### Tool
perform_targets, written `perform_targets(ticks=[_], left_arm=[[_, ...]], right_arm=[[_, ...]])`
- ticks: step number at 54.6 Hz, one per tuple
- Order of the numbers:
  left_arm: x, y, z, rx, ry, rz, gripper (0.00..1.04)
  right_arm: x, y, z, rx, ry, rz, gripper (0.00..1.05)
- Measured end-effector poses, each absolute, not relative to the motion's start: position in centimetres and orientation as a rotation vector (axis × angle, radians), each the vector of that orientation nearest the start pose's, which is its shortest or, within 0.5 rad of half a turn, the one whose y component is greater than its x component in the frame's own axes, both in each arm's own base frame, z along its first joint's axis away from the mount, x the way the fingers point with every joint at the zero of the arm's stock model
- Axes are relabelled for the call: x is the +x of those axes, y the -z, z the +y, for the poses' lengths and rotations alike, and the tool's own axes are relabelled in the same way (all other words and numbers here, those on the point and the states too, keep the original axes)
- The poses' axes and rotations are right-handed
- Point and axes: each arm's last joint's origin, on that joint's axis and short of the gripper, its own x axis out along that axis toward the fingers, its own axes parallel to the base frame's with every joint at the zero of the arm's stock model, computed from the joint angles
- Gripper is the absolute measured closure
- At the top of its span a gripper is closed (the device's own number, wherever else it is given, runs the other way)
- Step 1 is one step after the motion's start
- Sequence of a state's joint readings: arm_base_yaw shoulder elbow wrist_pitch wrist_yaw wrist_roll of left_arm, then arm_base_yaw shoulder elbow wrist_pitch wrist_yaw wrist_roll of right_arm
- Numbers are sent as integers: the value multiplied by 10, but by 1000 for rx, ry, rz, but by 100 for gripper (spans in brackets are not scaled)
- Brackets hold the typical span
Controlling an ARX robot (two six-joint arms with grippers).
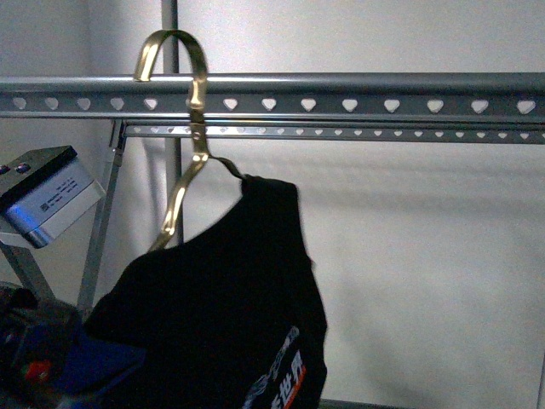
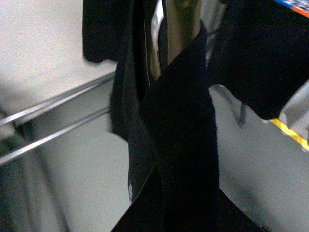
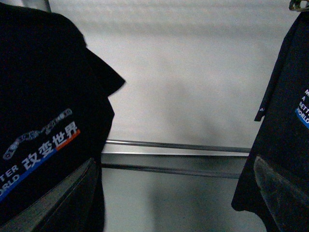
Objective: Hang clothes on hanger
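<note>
The black T-shirt (image 1: pixel 213 298) hangs from a gold hooked wire frame (image 1: pixel 194 94). The frame's hook is in front of the top rail of the hanger, the grey metal rack (image 1: pixel 358 85) with heart-shaped holes. In the left wrist view my left gripper (image 2: pixel 178 212) is shut on a fold of the T-shirt (image 2: pixel 183 125), and the cloth hides its fingers. My right gripper (image 3: pixel 174 203) is open and empty, with its fingers (image 3: pixel 53 203) wide apart. The T-shirt's printed front (image 3: pixel 43 140) is beside one finger.
A grey box device (image 1: pixel 47 196) sits at the left beside the rack's leg. Lower rack rails (image 3: pixel 174 145) cross in front of a pale wall. Another black printed garment (image 3: pixel 289 96) hangs by my right gripper's other finger. Yellow tape (image 2: pixel 289 135) marks the floor.
</note>
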State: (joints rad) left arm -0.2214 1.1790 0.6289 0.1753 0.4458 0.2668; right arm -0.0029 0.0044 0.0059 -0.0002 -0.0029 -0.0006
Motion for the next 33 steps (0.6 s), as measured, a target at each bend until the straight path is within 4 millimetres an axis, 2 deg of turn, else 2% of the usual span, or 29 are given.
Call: perform_targets(ticks=[7,14,19,26,33], left_arm=[[250,-244,-61,370,901,183,96],[273,-256,-60,574,1093,41,96],[291,-262,-64,711,1141,-61,96],[324,-266,-84,901,1177,-178,96],[336,-266,-95,986,1141,-266,97]], right_arm=[[98,-165,0,-1,1,-1,7],[98,-165,0,-1,1,-1,7],[98,-165,0,-1,0,-1,7],[98,-165,0,-1,1,-1,7],[98,-165,0,-1,1,-1,7]])
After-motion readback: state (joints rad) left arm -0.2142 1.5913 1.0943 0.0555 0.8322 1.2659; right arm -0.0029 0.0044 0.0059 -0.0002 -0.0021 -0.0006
